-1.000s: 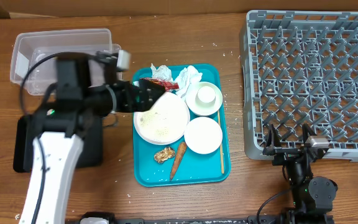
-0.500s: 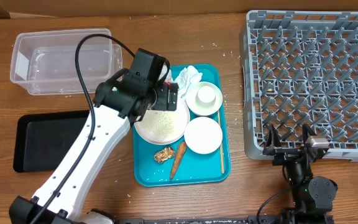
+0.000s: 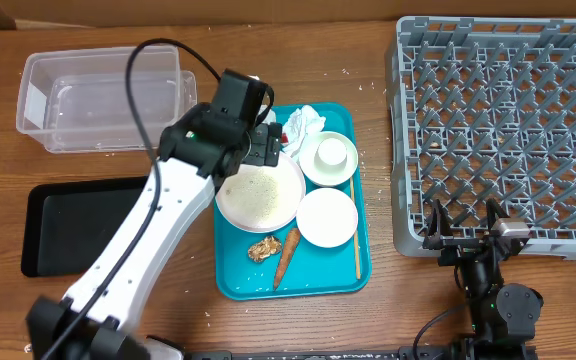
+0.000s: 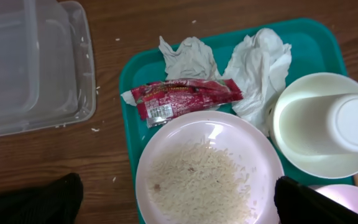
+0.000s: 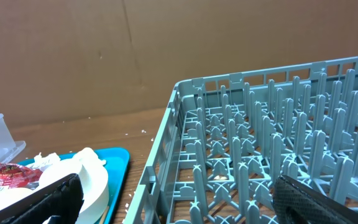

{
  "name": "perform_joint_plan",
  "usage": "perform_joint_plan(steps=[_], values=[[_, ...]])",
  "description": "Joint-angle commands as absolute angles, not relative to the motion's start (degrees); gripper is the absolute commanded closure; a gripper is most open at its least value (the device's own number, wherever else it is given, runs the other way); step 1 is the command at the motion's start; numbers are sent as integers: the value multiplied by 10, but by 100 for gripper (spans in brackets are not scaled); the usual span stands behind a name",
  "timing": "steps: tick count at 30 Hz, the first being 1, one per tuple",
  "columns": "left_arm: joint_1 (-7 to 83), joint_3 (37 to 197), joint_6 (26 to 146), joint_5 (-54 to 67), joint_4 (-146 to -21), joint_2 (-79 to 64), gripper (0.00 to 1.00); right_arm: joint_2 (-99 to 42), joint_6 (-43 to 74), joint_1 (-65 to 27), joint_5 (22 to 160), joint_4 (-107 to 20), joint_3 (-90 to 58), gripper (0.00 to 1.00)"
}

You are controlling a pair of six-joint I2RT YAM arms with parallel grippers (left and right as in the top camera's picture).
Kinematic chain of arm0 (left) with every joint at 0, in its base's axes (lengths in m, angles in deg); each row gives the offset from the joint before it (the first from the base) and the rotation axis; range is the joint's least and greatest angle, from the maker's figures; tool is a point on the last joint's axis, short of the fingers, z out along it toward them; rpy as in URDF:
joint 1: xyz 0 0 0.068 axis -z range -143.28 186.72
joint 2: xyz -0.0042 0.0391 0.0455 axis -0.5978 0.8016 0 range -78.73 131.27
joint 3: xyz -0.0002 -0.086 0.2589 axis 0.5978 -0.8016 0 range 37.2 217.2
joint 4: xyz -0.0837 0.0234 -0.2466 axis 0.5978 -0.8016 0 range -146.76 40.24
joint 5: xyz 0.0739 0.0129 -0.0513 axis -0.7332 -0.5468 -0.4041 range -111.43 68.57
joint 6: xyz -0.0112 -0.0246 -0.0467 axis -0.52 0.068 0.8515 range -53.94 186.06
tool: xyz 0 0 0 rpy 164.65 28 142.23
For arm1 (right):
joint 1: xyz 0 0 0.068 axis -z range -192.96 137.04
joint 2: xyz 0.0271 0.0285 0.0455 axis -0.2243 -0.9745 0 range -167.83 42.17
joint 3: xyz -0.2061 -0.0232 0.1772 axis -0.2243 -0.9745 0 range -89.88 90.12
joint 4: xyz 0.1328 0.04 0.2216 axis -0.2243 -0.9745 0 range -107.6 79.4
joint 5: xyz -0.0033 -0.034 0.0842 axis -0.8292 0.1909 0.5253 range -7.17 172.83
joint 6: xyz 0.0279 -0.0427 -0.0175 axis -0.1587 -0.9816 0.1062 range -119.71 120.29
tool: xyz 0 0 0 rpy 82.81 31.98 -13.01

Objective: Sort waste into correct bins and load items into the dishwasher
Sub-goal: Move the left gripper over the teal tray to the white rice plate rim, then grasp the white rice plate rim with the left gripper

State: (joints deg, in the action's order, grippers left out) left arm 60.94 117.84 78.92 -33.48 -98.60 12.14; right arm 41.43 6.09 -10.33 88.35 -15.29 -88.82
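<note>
My left gripper (image 3: 264,150) (image 4: 179,208) is open and empty, hovering over the back of the large plate (image 3: 260,195) (image 4: 207,174), which holds rice grains. The red wrapper (image 4: 182,96) lies just beyond the plate, with two crumpled napkins (image 4: 188,56) (image 3: 303,122) behind it. A cup (image 3: 330,152) (image 4: 353,121) stands upside down in a small bowl (image 3: 313,172). A second bowl (image 3: 326,217), the carrot (image 3: 286,257), the brown lump (image 3: 263,248) and the chopstick (image 3: 354,230) lie on the teal tray (image 3: 348,275). My right gripper (image 3: 463,232) (image 5: 182,205) is open by the dish rack (image 3: 503,130) (image 5: 278,155).
The clear tub (image 3: 98,100) (image 4: 30,62) stands at the back left, and the black tray (image 3: 78,225) lies in front of it. My left arm stretches from the front left across the black tray's right end. The rack fills the right side.
My left arm has turned and come down lower over the teal tray. It now hangs over the plate's back edge. The right arm has not moved.
</note>
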Motion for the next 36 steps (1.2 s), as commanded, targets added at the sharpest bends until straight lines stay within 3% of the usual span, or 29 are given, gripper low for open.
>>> perform_joint_plan(steps=[1, 9, 20, 32, 36], values=[[607, 1189, 736, -321, -984, 176, 0, 420, 62, -101, 878, -150, -894, 0], [596, 1189, 725, -321, -977, 273, 1, 420, 62, -101, 878, -150, -894, 0], [508, 1189, 669, -200, -940, 335, 23, 420, 62, -101, 878, -150, -894, 0], [495, 1189, 600, -158, -916, 374, 24, 420, 63, -101, 878, -150, -894, 0], [495, 1189, 591, -159, -911, 374, 31, 420, 62, -101, 878, -150, -894, 0]])
